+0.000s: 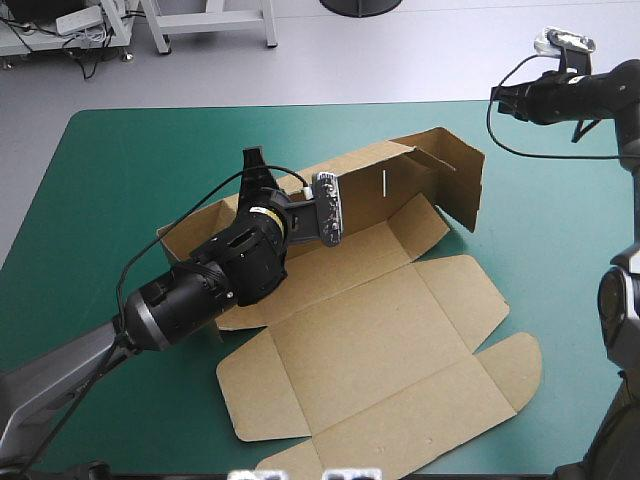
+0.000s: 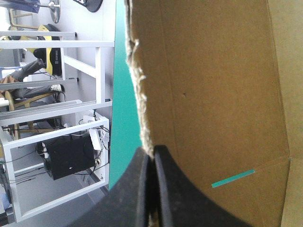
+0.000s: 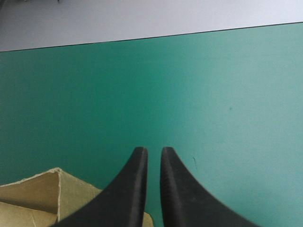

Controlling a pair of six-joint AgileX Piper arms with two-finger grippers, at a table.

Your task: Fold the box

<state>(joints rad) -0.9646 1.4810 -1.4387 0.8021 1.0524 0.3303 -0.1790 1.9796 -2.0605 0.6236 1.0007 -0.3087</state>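
Where the left gripper (image 2: 154, 150) meets the box (image 2: 208, 94), its two black fingers are pressed almost together on the ragged top edge of the raised rear wall, pinching the board between them. In the high view, the left gripper (image 1: 252, 160) holds this wall near the box's left end, and the arm crosses over the box's left flaps.

The right gripper (image 3: 153, 150) has its fingers drawn together with only a thin gap, and nothing sits between them. It hangs off the box's far right corner (image 3: 47, 194), clear of the board.

The box (image 1: 370, 340) lies on the teal-green cover (image 1: 120, 170). The rear wall and both end flaps are upright. The remaining panels lie flat.
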